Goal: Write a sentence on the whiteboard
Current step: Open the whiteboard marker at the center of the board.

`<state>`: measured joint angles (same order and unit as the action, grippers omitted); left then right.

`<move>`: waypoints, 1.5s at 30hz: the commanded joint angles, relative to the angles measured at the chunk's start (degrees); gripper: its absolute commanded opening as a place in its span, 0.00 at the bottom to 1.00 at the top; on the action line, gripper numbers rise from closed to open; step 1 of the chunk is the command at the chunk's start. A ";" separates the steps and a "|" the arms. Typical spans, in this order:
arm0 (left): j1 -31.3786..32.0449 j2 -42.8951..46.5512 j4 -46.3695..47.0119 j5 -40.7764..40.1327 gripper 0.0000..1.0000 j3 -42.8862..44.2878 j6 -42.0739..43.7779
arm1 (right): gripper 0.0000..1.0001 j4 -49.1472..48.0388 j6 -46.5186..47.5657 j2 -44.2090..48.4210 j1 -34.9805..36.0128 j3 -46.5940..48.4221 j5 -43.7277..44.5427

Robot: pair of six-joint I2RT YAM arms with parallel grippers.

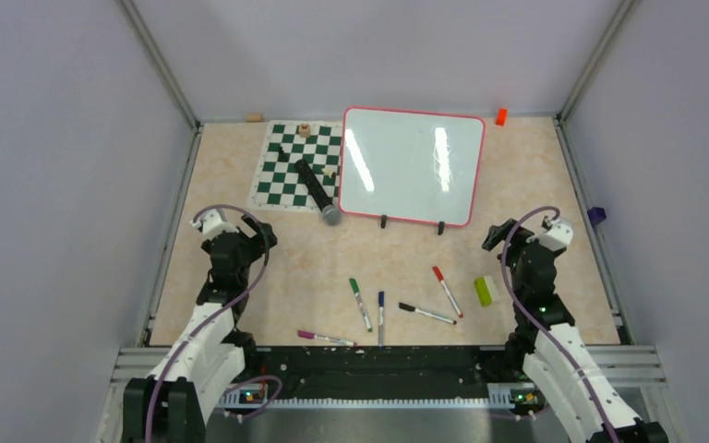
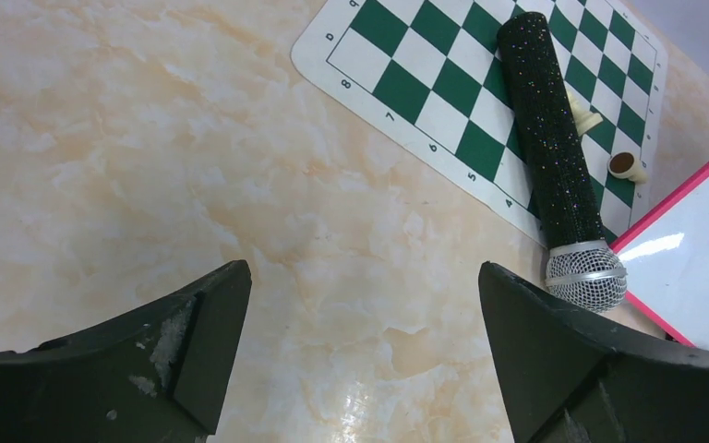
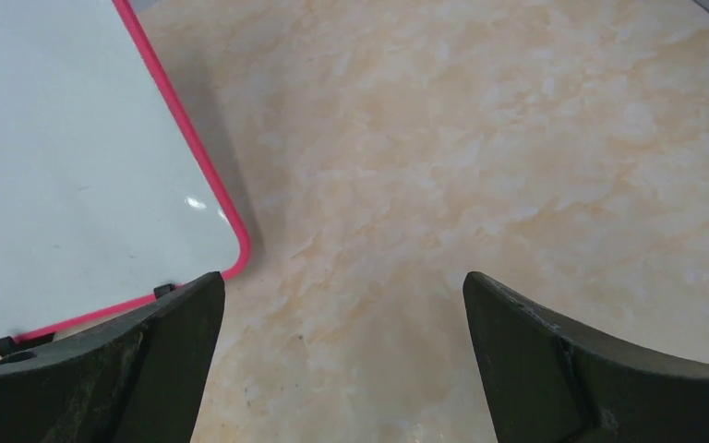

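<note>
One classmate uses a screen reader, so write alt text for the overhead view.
A blank, pink-framed whiteboard sits at the far side of a marbled table, beside a green chess mat with a black microphone lying across it. Five markers lie near the front, between the robot's left arm and right arm.

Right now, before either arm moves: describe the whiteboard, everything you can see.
The whiteboard is a glossy white rectangle with rounded corners and a thin red-pink frame. Two small black feet stick out from its near edge. The surface is blank, no writing, only two bright reflected streaks. It lies face up at the far centre of the table, slightly skewed. Its left edge meets the chess mat; the head of the microphone sits at its near-left corner, contact unclear.
</note>
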<state>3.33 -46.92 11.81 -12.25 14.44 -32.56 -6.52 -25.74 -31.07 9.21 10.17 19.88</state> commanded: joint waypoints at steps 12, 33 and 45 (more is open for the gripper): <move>0.09 5.99 5.34 5.87 0.99 -6.40 -8.69 | 0.99 27.61 -0.85 -11.63 2.00 23.83 -9.41; 6.49 -3.43 13.99 35.82 0.97 -5.03 -4.78 | 0.77 39.01 -33.21 -36.17 61.74 38.13 8.43; 15.19 5.81 8.69 27.96 0.96 -5.89 -1.90 | 0.57 41.34 -41.06 -58.34 73.64 50.54 13.29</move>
<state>18.13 -43.03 21.61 17.89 7.75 -35.42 35.88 -66.48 -87.07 80.47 56.49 32.32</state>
